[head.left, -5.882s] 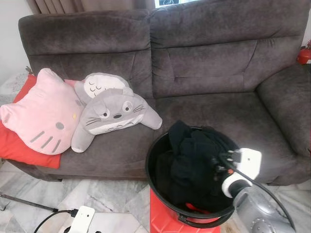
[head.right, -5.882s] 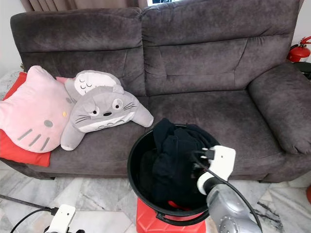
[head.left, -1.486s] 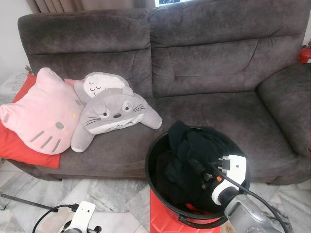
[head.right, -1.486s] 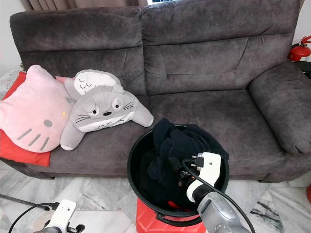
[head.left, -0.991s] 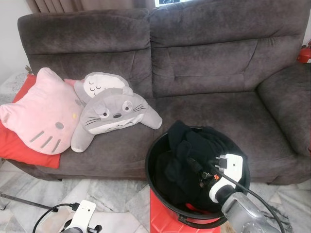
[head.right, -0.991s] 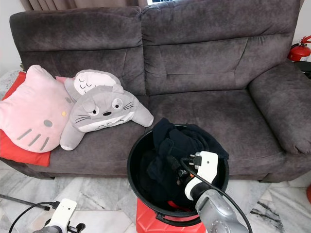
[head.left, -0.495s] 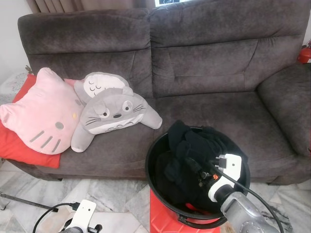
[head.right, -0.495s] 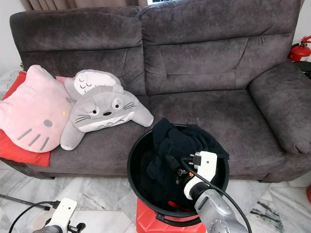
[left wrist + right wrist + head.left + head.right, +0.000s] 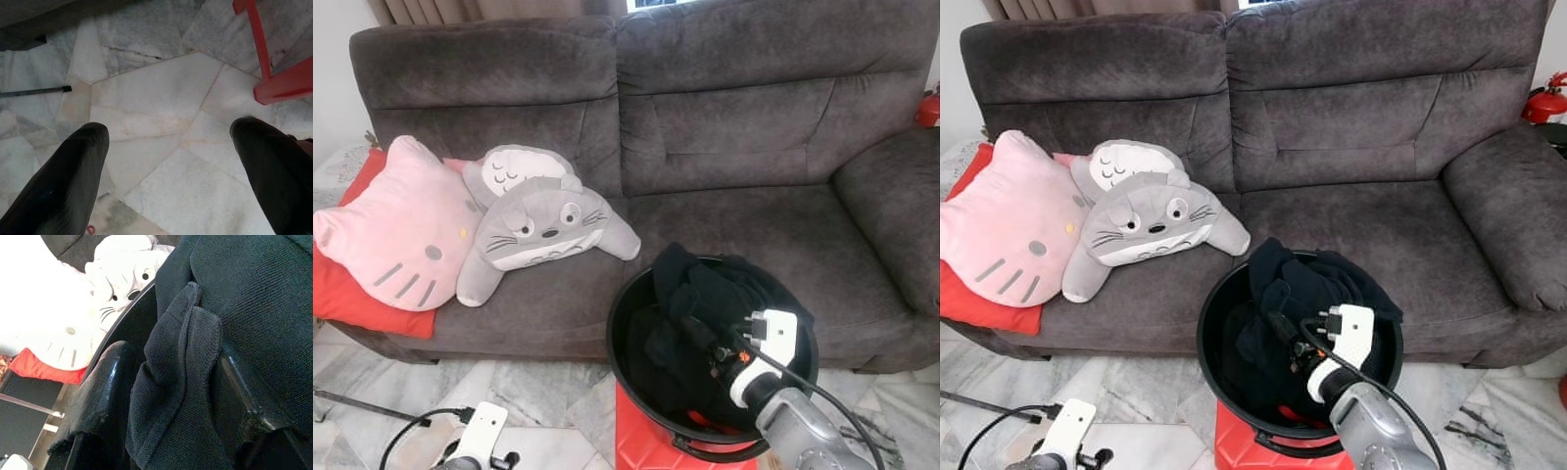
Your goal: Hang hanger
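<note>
1. Two end effectors noted. Right end effector (image 9: 166, 396) is down inside the black bucket (image 9: 625, 365), its two fingers (image 9: 105, 391) straddling a fold of the black garment (image 9: 234, 308). Fabric sits between them, both pads seem to touch it; judged still open around the cloth, not yet gripping it.
2. No hanger can be made out anywhere. Task's thing is likely buried in the black garment, or elsewhere; cannot tell.
3. Key relation: the straddled fold runs lengthwise along the fingers, rising toward the bucket's sofa-side rim. Closing on it, then lifting straight up out of the bucket looks like the next move.
4. Right arm is the nearer one by far. Left end effector (image 9: 166, 161) hangs open over the marble floor (image 9: 156, 98), well apart from the bucket, idle.
5. Bucket rests on a red stool (image 9: 641, 436) just in front of the grey sofa (image 9: 744, 127); plush cushions (image 9: 533, 225) lie on the seat to the robot's left.
</note>
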You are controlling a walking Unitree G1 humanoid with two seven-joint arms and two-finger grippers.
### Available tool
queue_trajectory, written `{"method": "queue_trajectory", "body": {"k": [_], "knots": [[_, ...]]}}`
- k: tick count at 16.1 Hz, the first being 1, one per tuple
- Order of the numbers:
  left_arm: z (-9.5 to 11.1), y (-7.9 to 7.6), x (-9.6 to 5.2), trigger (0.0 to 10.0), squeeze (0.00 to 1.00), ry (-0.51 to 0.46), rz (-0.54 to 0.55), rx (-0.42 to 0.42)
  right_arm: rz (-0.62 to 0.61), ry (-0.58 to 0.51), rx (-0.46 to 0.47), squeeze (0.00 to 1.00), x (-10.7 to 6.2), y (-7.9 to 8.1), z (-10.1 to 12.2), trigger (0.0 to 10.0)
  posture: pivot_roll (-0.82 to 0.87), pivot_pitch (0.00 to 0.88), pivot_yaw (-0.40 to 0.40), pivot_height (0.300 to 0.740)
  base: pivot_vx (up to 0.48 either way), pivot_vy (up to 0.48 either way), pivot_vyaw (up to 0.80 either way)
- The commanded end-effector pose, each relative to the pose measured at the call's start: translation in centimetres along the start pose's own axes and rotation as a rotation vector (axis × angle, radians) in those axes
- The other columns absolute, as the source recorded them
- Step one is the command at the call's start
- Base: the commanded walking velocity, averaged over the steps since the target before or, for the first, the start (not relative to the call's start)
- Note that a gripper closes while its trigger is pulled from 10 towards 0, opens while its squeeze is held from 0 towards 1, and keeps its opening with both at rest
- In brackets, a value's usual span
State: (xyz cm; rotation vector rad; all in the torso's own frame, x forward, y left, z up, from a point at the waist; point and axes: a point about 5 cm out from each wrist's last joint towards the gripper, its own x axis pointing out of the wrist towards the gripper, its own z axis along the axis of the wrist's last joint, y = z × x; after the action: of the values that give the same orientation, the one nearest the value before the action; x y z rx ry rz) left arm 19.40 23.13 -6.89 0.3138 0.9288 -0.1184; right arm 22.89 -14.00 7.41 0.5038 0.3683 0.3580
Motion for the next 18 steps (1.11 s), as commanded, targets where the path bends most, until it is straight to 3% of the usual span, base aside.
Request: {"method": "queue_trajectory", "body": {"k": [1,9,13,14,15,18], "knots": [[-0.1,0.5,-0.1,10.0,0.0,0.004,0.008,0.027,-0.002,0.014,0.003,0.0,0.1,0.1,-0.4,10.0,-0.15,0.0,0.126,0.74,0.0,0.0,0.0],[0.0,0.5,-0.1,10.0,0.0,0.003,0.008,0.028,-0.004,0.048,0.016,0.0,0.5,-0.5,-1.0,10.0,-0.15,0.0,0.127,0.74,0.0,0.0,0.0],[-0.1,0.6,-0.1,10.0,0.0,0.006,0.011,0.028,0.038,0.006,0.044,0.0,1.0,-0.1,-0.3,10.0,-0.15,0.0,0.129,0.74,0.0,0.0,0.0],[-0.1,0.6,-0.1,10.0,0.0,0.007,0.011,0.028,0.044,0.019,0.031,0.0,1.2,0.0,-0.3,4.0,-0.15,0.0,0.129,0.74,0.0,0.0,0.0],[-0.2,0.6,-0.1,10.0,0.0,0.007,0.011,0.027,0.039,0.024,0.032,0.0,1.3,0.0,-0.4,0.0,-0.15,0.0,0.128,0.74,0.0,0.0,0.0],[-0.2,0.5,-0.1,10.0,0.0,0.008,0.009,0.026,0.031,0.04,0.034,0.0,1.3,-0.2,-0.8,0.0,-0.15,0.0,0.128,0.74,0.0,0.0,0.0]]}}
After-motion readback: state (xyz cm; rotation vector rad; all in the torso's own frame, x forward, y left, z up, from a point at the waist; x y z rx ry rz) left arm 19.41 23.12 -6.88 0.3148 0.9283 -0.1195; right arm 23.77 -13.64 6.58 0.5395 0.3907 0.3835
